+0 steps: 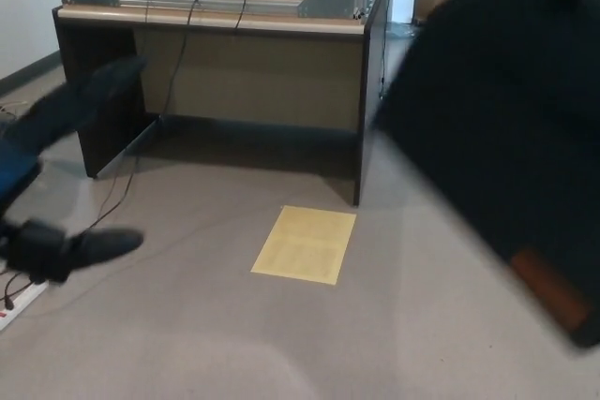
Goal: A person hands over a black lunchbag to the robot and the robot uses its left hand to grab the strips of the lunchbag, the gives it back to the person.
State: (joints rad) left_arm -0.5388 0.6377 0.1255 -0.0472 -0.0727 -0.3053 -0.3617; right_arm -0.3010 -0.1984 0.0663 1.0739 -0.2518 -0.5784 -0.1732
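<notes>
A grey floor [309,344] runs under a dark desk [244,72] at twelve o'clock. The black lunchbag [511,128] fills the frame from one to four o'clock, blurred, its straps not visible. A yellow sheet [305,245] lies at centre. The left hand [66,175], at nine o'clock, has its fingers spread and empty; it should probably wait for steady straps.

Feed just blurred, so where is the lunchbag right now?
In the head view the black lunchbag fills the right side, close to the camera, right of the desk and yellow sheet.
</notes>
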